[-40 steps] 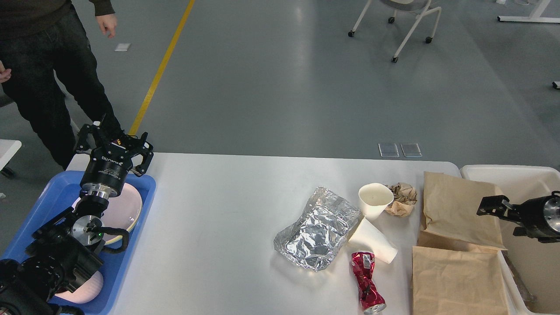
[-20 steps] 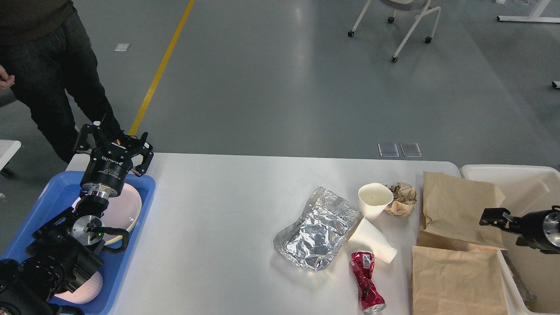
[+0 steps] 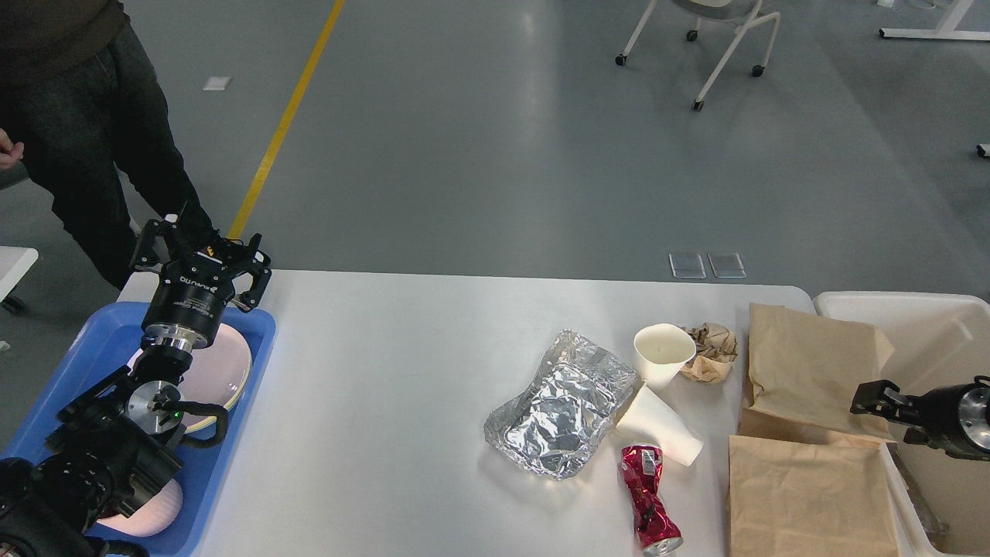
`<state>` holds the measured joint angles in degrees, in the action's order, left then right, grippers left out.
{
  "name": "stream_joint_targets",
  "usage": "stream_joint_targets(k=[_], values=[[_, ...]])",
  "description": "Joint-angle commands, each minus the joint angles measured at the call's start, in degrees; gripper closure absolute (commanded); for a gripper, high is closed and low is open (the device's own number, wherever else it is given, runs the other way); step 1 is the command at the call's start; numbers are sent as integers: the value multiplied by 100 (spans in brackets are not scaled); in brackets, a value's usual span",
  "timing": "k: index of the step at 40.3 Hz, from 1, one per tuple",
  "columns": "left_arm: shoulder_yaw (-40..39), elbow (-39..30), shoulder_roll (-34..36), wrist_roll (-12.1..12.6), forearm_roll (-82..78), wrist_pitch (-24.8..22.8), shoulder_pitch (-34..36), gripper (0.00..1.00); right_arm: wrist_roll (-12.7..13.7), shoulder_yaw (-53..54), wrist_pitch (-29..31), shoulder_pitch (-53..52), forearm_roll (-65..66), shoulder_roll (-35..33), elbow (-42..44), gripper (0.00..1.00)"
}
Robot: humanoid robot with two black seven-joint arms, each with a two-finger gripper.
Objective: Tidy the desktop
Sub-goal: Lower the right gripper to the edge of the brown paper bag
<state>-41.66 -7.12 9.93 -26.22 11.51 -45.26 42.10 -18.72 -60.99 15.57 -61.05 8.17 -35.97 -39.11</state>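
Nearest, at the right, two flat brown bags (image 3: 808,495) lie on the desktop (image 3: 371,418), the nearer one running off the near edge of the view. Just left of them a crushed red can (image 3: 648,503) lies close to the near edge. A tipped paper cup (image 3: 659,425) touches a sheet of crumpled foil (image 3: 561,402); an upright cup (image 3: 663,352) and a wad of brown paper (image 3: 710,352) sit just beyond.

At the near left, a blue tray (image 3: 255,371) overlaps the desktop's left end and holds pale plates (image 3: 224,371) — that part is judged done. The litter on the right is still to be cleared, presumably into the cream bin (image 3: 889,305) off the right end, so the task is judged roughly half finished at best.

The right gripper (image 3: 870,398) hangs over the bin rim beside the farther bag; it is seen small and dark, so its opening cannot be told. The left gripper (image 3: 203,251) stands above the tray's far end, fingers spread wide and holding nothing.

The desktop between the tray and the foil is bare — ample room for reaching. The bags overhang toward the bin. Farther off, a person (image 3: 85,131) stands near the left corner; a chair (image 3: 711,39) stands well away.
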Motion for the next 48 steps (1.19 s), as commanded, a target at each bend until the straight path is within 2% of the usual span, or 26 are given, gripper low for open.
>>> stream_joint_targets(k=[1, 8, 11, 21, 27, 31, 47, 48], values=[[0, 0, 0, -5, 0, 0, 0, 4, 0, -1, 7, 32, 0, 11, -9, 36], [0, 0, 0, -5, 0, 0, 0, 4, 0, -1, 42, 84, -9, 73, -26, 50], [0, 0, 0, 3, 0, 0, 0, 4, 0, -1, 86, 84, -18, 73, -35, 62], [0, 0, 0, 3, 0, 0, 0, 4, -9, -1, 121, 23, -26, 64, -61, 77], [0, 0, 0, 3, 0, 0, 0, 4, -9, -1, 411, -47, -35, 64, -61, 99], [0, 0, 0, 3, 0, 0, 0, 4, -9, 8, 578, -56, -35, 64, -44, 100], [0, 0, 0, 3, 0, 0, 0, 4, -9, 52, 596, -135, -26, 11, -17, 100], [0, 0, 0, 3, 0, 0, 9, 4, -18, 61, 596, -144, -35, 11, -17, 94]])
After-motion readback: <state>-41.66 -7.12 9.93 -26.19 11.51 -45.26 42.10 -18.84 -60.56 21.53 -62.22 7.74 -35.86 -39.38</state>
